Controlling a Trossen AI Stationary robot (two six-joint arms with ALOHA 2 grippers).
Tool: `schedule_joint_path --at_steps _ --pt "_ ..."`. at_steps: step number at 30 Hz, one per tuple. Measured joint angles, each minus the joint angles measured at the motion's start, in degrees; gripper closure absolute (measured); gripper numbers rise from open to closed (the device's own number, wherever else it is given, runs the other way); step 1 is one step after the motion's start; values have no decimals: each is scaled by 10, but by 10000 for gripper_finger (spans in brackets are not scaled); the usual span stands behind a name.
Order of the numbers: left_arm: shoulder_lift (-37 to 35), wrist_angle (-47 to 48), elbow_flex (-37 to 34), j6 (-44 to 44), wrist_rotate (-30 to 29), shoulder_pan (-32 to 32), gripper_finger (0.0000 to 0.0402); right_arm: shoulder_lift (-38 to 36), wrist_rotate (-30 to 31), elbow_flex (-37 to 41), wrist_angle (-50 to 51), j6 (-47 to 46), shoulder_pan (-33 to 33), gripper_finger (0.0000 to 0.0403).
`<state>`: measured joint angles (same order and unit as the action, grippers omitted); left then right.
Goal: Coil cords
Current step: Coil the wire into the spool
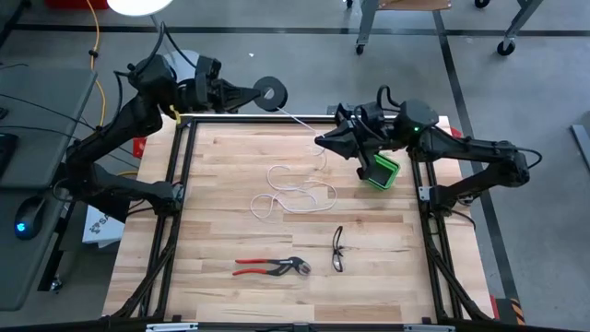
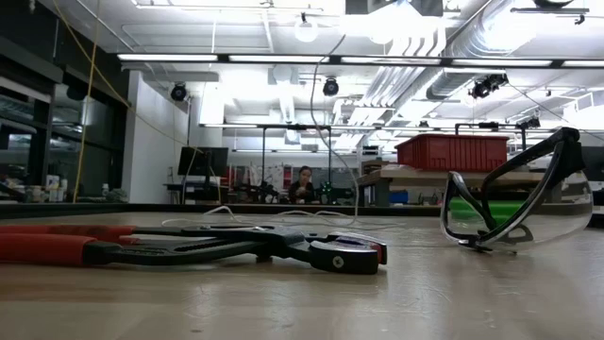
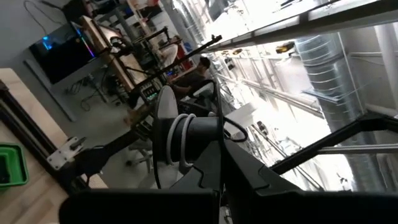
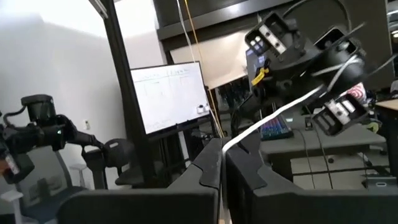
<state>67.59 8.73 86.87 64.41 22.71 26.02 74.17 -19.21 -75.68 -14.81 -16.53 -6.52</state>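
Note:
The small black spool [image 1: 271,91] is held by my left gripper [image 1: 247,92] above the table's far edge. In the left wrist view the spool [image 3: 186,132] carries a few turns of white cord [image 3: 181,140]. The cord [image 1: 293,118] runs from the spool to my right gripper [image 1: 323,141], which is shut on it to the right of the spool. Below that gripper the cord drops, and its loose loops [image 1: 293,195] lie on the table's middle. In the low view the cord [image 2: 326,123] hangs down to the tabletop. My left gripper holds the spool by the end of its barrel [image 3: 210,134], between its two shut fingers, coming level from the table's left. The spool is lifted clear of the table, its round flange [image 3: 165,127] edge-on to the gripper. My right gripper pinches the white cord [image 4: 231,143] between its two shut fingers, at a place between the spool and the loops. The fingers come roughly level from the table's right and lie across the cord. The cord runs up from the fingers toward the spool [image 4: 323,90] in a straight line.
Red-handled pliers [image 1: 271,267] and clear safety glasses [image 1: 338,249] lie near the table's near edge. A green box [image 1: 380,172] sits under my right arm. A black frame rail [image 1: 249,118] runs along the far edge. A person [image 2: 304,181] sits far behind the table.

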Motion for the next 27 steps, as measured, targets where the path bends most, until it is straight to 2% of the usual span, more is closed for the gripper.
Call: schedule_joint_path --at_steps 13,22,27 --pt "3 68 0 37 91 1 401 -2 -10 0 4 0 -26 403" --pt "30 53 0 68 130 -30 401 -2 -29 0 -11 5 -49 403" --pt "56 -4 0 103 160 -51 401 -2 -42 0 -22 5 -61 403"
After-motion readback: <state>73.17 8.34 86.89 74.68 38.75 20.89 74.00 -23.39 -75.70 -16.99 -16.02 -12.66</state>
